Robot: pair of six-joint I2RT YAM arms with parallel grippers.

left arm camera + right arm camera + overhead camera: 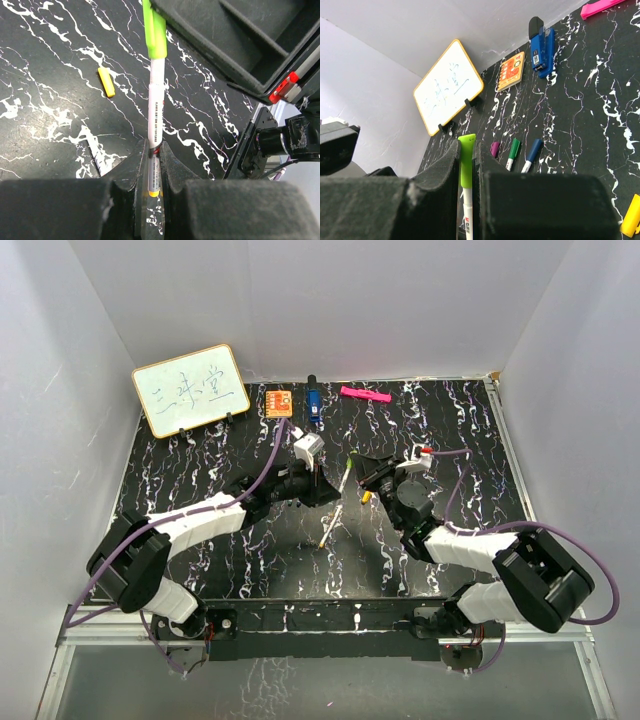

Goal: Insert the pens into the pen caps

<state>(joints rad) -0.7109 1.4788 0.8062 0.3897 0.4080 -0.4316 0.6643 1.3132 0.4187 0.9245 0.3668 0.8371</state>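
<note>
The black marbled bench (200, 440) carries a whiteboard (190, 388) standing well beyond the left jaws, at the far left. The left arm (200, 523) and right arm (470, 545) reach in so that their jaws nearly meet over mid-bench. Beyond both jaws, along the far edge, lie a blue chunky object (313, 403), a pink bar (365, 395) and an orange card (279, 402). The left jaws are closed tight on the barrel of a white pen (155, 115), which runs straight to the right jaws. These are pinched around the green cap (466, 160), with the pen's end inside it. A loose pen (331, 528) lies on the near side of the jaws, between the arms. Ahead of the right jaws lie a green-capped pen (513, 153), a blue-capped pen (532, 155) and a magenta cap (495, 149). A yellow cap (367, 496) lies just beside the right jaws.
</note>
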